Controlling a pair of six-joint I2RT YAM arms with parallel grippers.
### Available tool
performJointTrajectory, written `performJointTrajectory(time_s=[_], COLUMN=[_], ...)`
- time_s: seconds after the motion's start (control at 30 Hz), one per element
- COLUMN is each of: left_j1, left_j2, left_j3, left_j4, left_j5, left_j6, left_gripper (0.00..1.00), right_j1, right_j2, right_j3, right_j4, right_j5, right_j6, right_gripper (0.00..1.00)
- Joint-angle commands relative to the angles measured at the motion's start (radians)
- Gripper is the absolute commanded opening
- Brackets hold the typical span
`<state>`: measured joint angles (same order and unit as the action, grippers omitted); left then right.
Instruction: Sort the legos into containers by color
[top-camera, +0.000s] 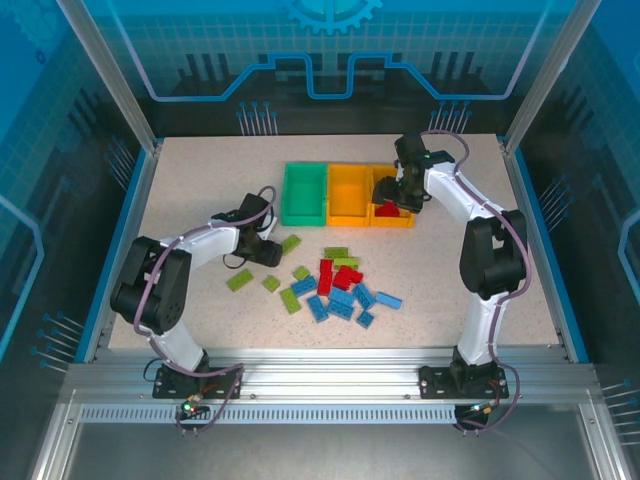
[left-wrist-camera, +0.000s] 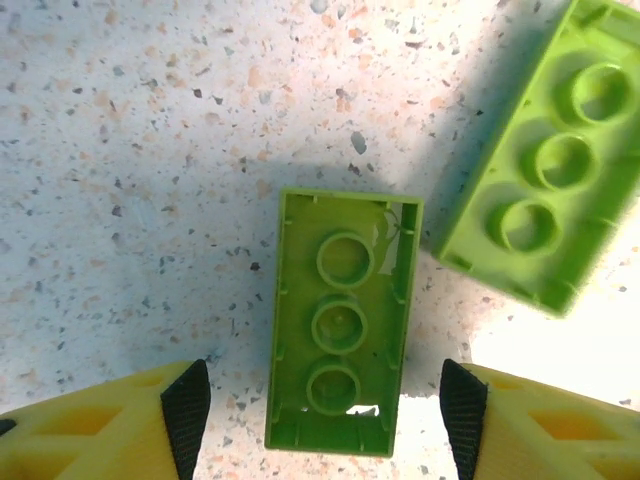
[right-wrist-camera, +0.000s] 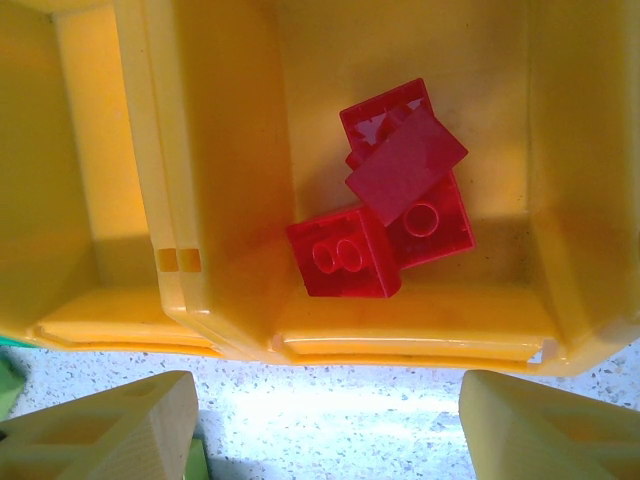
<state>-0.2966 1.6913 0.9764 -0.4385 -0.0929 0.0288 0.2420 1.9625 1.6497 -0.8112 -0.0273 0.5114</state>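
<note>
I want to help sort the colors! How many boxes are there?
3, joined in one row: the green bin on the left, the middle orange-yellow bin, and the right orange-yellow bin with red legos inside. None seems hidden.

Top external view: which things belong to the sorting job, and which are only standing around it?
Belong to the job:
- loose legos, green, blue, red
- red legos already in a bin
- containers

Only surroundings:
- table
- aluminium frame
</note>
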Motion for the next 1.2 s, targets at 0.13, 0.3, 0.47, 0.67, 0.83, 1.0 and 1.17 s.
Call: performJointTrajectory(time_s=[0.13,0.3,0.47,0.67,0.83,1.0,1.17], left_j1=[0.005,0.010,0.011,0.022,0.028,0.028,0.028], left_j2=[-0.015,0.050,0.066,0.067,0.018,-0.068,-0.086], left_j3=[-0.001,0.045,0.039,0.048,0.038,0.090,0.212], left_j4=[0.012,-0.019,-0.007,-0.008,-0.020,-0.044,-0.054], left_j5=[-0.008,-0.003,0.009,0.023,0.017,0.018,0.042], left_j6=[0.025,0.052,0.049,0.027,-0.006,-0.057,-0.104], left_gripper=[0.65,0.64,0.62,0.43,0.27,0.25,0.25], right_j1=[-0.007,-0.010,-0.017,-0.017,-0.018,-0.013,-0.008], right_j2=[0.010,0.005,0.000,0.002,-0.008,-0.041,-0.052], right_j3=[-0.008,-0.012,-0.022,-0.022,-0.035,-0.057,-0.053], right_j4=[-0.019,-0.022,-0.020,-0.016,-0.003,0.041,0.044], right_j5=[-0.003,0.000,0.004,-0.001,-0.006,-0.028,-0.029], right_j6=[-0.010,-0.009,-0.008,-0.006,-0.009,-0.008,-0.011], right_gripper=[0.71,0.71,0.71,0.72,0.72,0.72,0.72])
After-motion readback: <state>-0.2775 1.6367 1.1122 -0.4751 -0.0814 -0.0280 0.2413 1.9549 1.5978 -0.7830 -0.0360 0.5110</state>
